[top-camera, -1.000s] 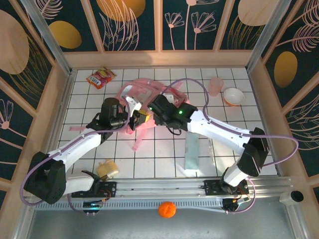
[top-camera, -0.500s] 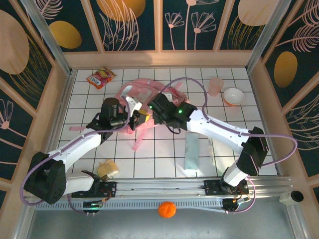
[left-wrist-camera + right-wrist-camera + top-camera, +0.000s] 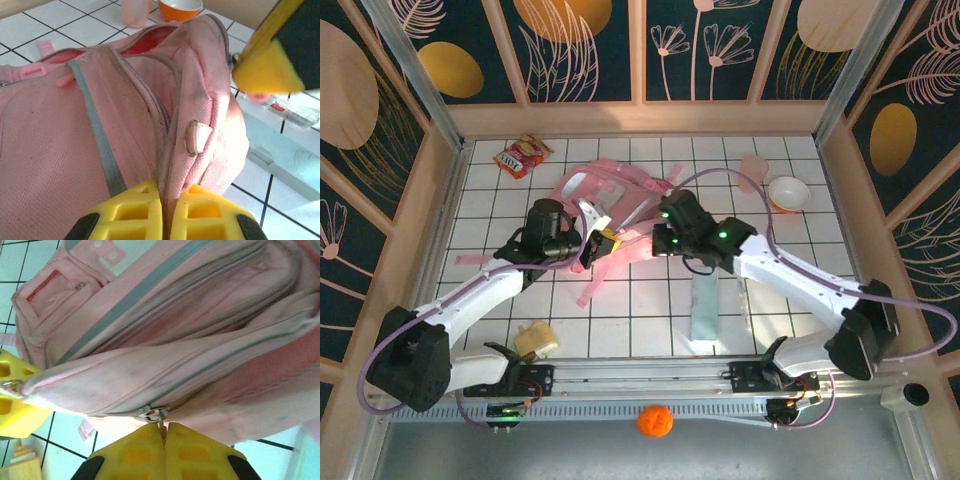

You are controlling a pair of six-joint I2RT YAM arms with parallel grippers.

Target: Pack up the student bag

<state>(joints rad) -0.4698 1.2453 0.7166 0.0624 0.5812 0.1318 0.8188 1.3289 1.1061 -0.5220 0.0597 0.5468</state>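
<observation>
Right wrist: our right claw [image 3: 163, 427] pinches the zip pull [image 3: 152, 413], left claw [image 3: 167, 192] a seam [image 3: 167, 150]; we judge the bag [image 3: 165, 340] limp.

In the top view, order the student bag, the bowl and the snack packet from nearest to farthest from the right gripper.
1. student bag: centre, touching the right gripper.
2. bowl: far right.
3. snack packet: far left corner.

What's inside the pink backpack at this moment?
The backpack gapes at its top zip, showing a strip of reddish lining. Whatever lies deeper is covered by the pink fabric.
</observation>
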